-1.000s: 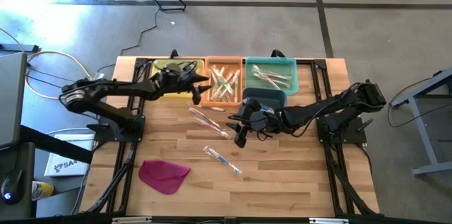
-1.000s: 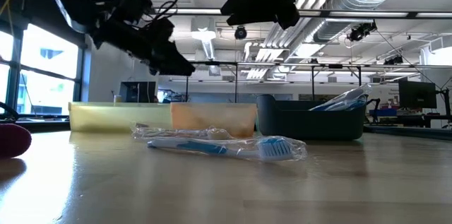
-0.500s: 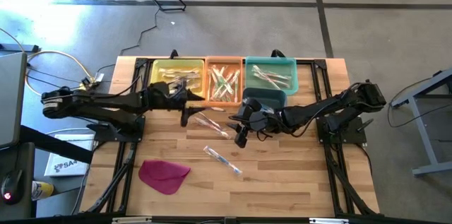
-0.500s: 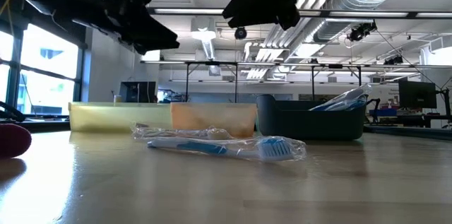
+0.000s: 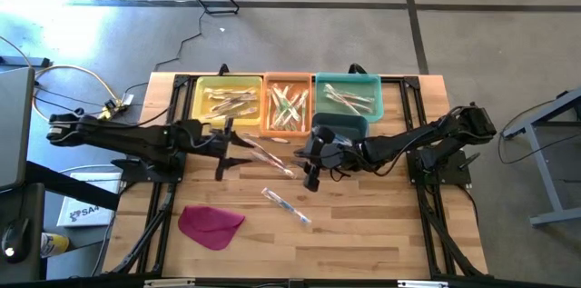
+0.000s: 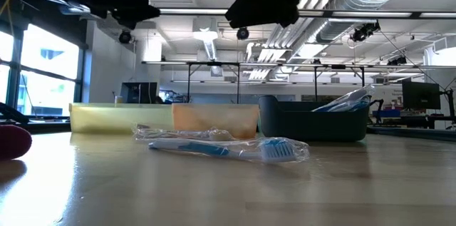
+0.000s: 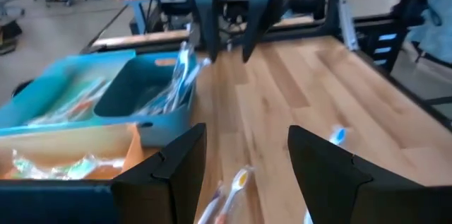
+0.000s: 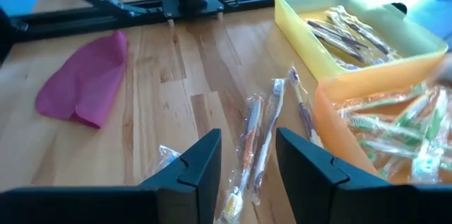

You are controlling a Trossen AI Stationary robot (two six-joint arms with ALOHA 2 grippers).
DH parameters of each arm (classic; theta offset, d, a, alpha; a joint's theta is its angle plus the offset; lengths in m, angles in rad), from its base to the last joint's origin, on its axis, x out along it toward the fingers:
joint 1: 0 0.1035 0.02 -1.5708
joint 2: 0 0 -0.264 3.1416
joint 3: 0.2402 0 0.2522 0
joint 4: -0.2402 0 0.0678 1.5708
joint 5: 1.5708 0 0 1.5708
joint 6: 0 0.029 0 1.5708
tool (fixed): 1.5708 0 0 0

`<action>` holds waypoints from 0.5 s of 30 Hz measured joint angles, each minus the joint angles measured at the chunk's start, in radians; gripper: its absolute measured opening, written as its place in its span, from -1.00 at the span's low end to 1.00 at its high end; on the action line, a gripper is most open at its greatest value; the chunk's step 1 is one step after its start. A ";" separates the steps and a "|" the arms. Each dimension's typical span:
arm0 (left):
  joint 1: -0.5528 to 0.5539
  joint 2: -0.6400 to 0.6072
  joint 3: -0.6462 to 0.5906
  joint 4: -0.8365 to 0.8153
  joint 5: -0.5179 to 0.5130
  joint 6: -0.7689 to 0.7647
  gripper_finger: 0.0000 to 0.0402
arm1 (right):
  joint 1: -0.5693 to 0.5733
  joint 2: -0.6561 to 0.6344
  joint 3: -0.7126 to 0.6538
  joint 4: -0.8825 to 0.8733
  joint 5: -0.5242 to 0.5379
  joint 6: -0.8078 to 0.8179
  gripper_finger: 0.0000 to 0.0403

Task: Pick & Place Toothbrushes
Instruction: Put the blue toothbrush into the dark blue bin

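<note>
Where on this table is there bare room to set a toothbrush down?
Free: the wood table right of the wrapped blue toothbrush, and the near strip beyond the magenta cloth. Crowded: the centre, with loose toothbrushes between both grippers, and the bins behind.

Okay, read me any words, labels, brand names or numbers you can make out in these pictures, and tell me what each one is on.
"SA4": partly legible dark print on the white sheet lying on the floor left of the table; the rest is cut off.
Toothbrush wrappers: no print can be made out.
Bins, magenta cloth: no readable text.
</note>
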 joint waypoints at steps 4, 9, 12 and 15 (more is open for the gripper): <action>-0.017 -0.071 0.000 -0.040 0.000 0.000 -0.04 | 0.000 0.000 0.000 0.001 -0.002 -0.075 -0.36; -0.022 -0.152 0.000 -0.095 0.013 0.000 -0.04 | 0.000 0.000 0.000 0.010 -0.002 -0.098 -0.36; -0.022 -0.188 0.000 -0.105 0.015 0.000 -0.04 | 0.000 0.000 0.000 0.010 -0.002 -0.102 -0.36; -0.022 -0.208 0.000 -0.117 0.015 0.000 -0.04 | 0.000 0.001 0.000 0.027 -0.001 -0.100 -0.36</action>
